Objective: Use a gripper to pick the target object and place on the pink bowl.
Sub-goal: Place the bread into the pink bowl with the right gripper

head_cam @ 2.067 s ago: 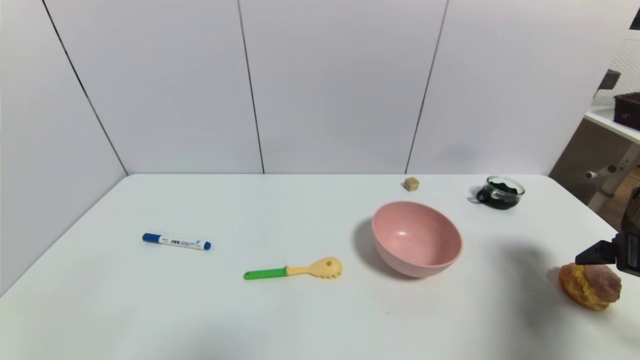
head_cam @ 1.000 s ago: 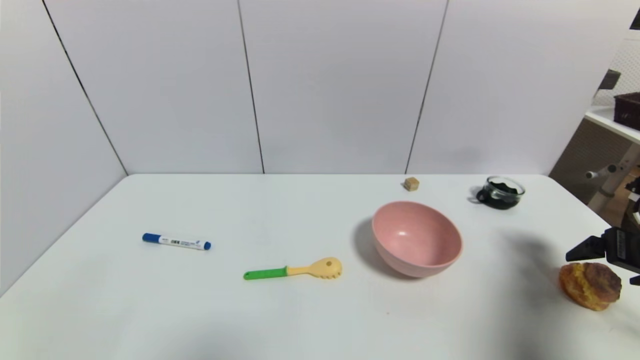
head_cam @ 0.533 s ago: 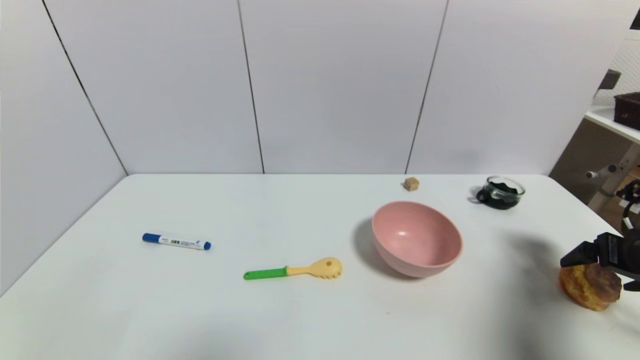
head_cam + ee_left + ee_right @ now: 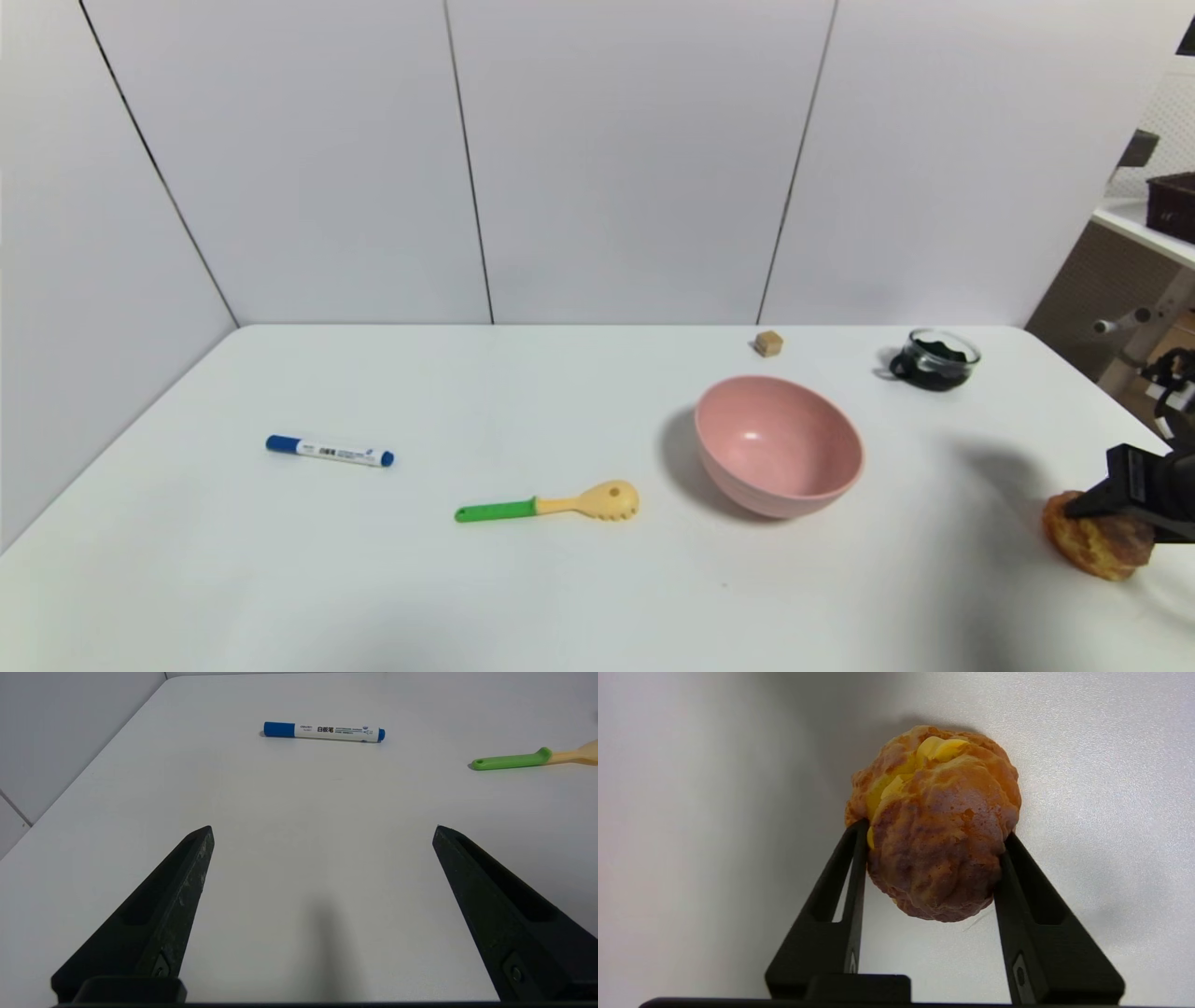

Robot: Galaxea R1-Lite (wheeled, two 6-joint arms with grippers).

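A: Where is the cream puff (image 4: 1092, 546) now?

B: On the tabletop (image 4: 523, 597), well to the right of the pink bowl (image 4: 778, 446), near the table's right edge. The right claw (image 4: 1100, 504) sits over it. Two seconds ago that claw hung above and beside the pastry; since then it has dropped onto it.

A: Has it got a grip?

B: The right wrist view says yes, or nearly. The cream puff (image 4: 934, 826) sits between the two black fingers (image 4: 852, 858), each pressed against a flank, so the right claw (image 4: 931, 835) is clamped on the pastry. It looks to be resting on the tabletop, not lifted.

A: So what does that mean for the task?

B: The reach is done and the grasp is made. My guess is that the lift comes next, then a carry leftward to the pink bowl, which is empty. The fingers hold low on a rounded, lumpy body, so it could roll or slip out on the way up.

A: And the other arm?

B: Idle. The left claw (image 4: 322, 835) hovers with its fingers wide apart, far to the left of the pink bowl, facing a blue whiteboard marker (image 4: 323, 731). The green-handled spoon (image 4: 546, 504) lies just left of the bowl; a tan cube (image 4: 768, 343) and a glass cup (image 4: 936, 357) stand behind it.
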